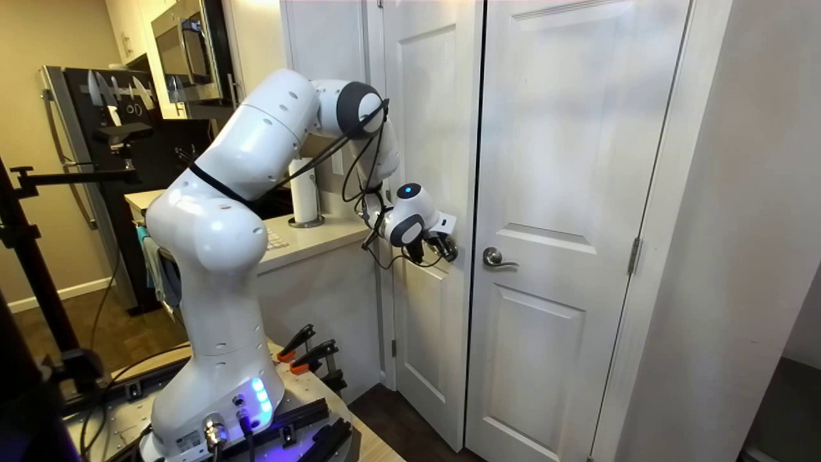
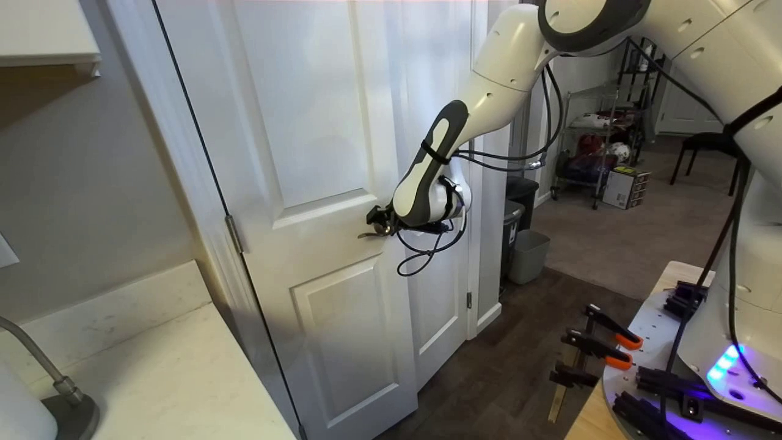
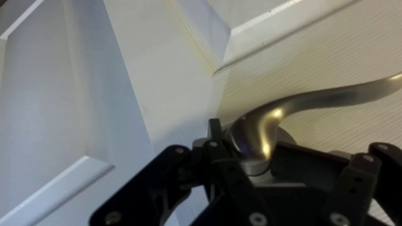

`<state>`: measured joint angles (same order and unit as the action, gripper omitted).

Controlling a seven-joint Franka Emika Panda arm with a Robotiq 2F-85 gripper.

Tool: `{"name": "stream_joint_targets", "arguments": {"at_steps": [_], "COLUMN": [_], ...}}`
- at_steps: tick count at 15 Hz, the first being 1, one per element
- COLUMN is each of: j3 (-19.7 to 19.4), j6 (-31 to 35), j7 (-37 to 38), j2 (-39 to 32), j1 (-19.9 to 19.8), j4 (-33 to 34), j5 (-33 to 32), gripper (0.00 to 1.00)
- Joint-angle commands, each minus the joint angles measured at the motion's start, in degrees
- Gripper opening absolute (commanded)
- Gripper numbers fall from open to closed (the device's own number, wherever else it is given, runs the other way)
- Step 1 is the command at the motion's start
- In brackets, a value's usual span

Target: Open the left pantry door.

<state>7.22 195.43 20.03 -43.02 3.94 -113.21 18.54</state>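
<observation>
Jaws pinching handle (image 3: 290, 105) at its hub; suggest drawing left door (image 2: 317, 244) through a slow arc about the hinge (image 2: 234, 234), well apart from handle, rotating along to avoid slip.

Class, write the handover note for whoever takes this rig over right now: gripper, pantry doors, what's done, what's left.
Gripper: at the lever handle, jaws either side of its neck; how firmly closed, I cannot tell.
Doors: the handle is on the left pantry door, which looks slightly ajar; in an exterior view its free edge seems to stand proud of the right door.
Done: handle reached.
Still to do: swing the left leaf wide, probably by pulling, then release.
</observation>
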Motion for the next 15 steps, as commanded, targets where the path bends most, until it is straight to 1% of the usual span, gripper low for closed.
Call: {"name": "stream_joint_targets", "arguments": {"at_steps": [1,3,4,5,6,7,8,9,12,14,15], "j3": [0.58,1.87,4.43,5.9,6.84,7.63,7.62,7.96,6.95,7.1,8.05], "j6": [-6.89,-10.28,-11.64,-13.22,-14.82,-15.98,-17.12,-18.08,-19.51,-20.09,-20.41], "j7": [-1.86,-1.78,-1.98,-2.07,-2.42,-2.58,-2.63,-2.83,-2.73,-3.06,-3.59], "j2": [6.59,9.18,10.06,10.78,11.42,11.85,12.63,13.33,14.67,15.2,15.38], "j1": [1.02,0.05,-1.88,-2.72,-3.3,-3.84,-3.82,-4.23,-3.96,-4.24,-5.12], "j4": [-7.26,-9.56,-10.31,-10.92,-11.58,-12.13,-12.81,-13.4,-14.33,-14.28,-14.24], "j5": [-0.31,-0.36,-0.7,-0.51,-0.47,-0.19,-0.01,0.13,0.1,0.17,0.39], "gripper": [0.12,0.12,0.12,0.34,0.62,0.6,0.62,0.66,0.86,0.98,0.99]}}
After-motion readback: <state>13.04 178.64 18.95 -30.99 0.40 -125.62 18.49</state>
